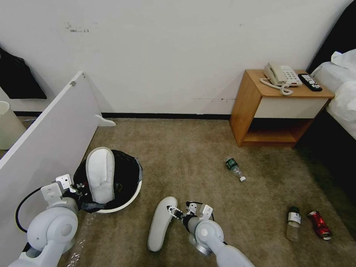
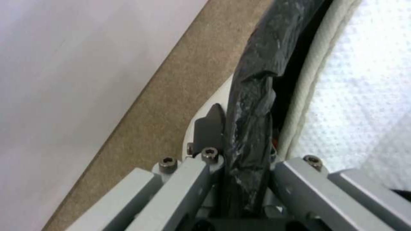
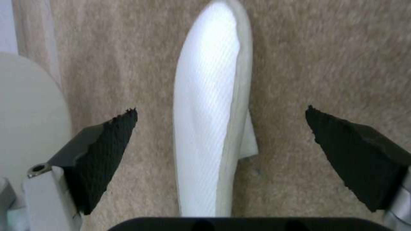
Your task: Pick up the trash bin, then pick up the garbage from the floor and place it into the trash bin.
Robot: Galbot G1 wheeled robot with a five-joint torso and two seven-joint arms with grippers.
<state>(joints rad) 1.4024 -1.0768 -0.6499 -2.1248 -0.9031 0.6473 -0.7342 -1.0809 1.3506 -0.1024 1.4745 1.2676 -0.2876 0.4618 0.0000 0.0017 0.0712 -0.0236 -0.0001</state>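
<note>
Left pincer (image 2: 246, 173) clamped on the bag-lined rim of the trash bin (image 1: 129, 196), gripping it at the robot's near-left edge beside a white panel (image 1: 48, 133). Black garbage bag (image 2: 252, 106) pinched between the two metal fingers (image 2: 201, 173). One white slipper (image 1: 100, 178) standing on end inside the bin, sole side up, poking above the rim. Bin tilted, perhaps lifted a little off the floor (image 1: 185, 155), though hard to judge from the head view.

Right pincer (image 1: 172, 212) wide apart, hanging just over the second white slipper (image 1: 160, 222), which lies flat on the carpet just right of the bin. Black pads (image 3: 107, 154) straddling that slipper (image 3: 210, 128) on either side, not touching it.

Further right on the carpet: a small plastic bottle with a green label (image 1: 235, 168) lying well apart from the slipper, near a wooden nightstand (image 1: 256, 107). Another small bottle (image 1: 293, 223) and a crushed red can (image 1: 319, 224) just beside each other toward the bed (image 1: 341, 96). Telephone (image 1: 282, 76) and remote control (image 1: 310, 82) on the nightstand top. Pale cream bucket (image 1: 8, 126) behind the white panel at far left.
</note>
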